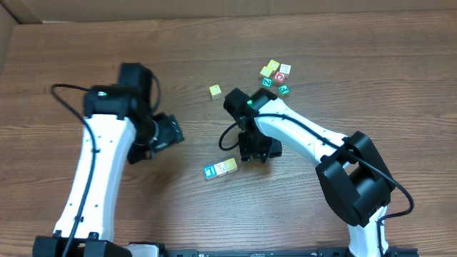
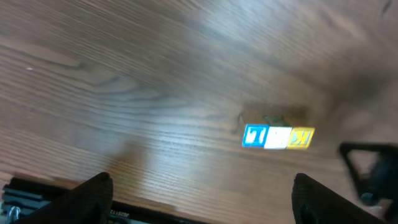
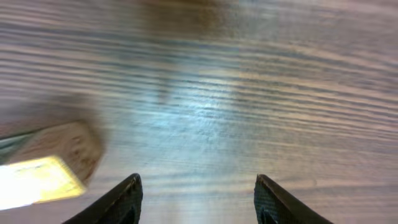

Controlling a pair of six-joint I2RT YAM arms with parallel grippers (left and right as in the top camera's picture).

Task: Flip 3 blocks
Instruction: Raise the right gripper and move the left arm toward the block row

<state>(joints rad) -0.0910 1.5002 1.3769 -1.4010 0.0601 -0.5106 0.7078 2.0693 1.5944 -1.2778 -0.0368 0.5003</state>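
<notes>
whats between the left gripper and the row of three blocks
Only bare wooden table lies between the left gripper and the blocks, clearest in the left wrist view.

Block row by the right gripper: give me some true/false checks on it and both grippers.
1. The blue block, cream-white block and yellow block sit side by side in one row. True.
2. The cream-white block is at an end of the row. False: it is in the middle, between the blue and the yellow.
3. The right gripper holds a block. False: it is open, with only bare table between its fingers.
4. The left gripper is open and empty. True.
5. A lone block lies apart from the cluster of blocks. True.
</notes>
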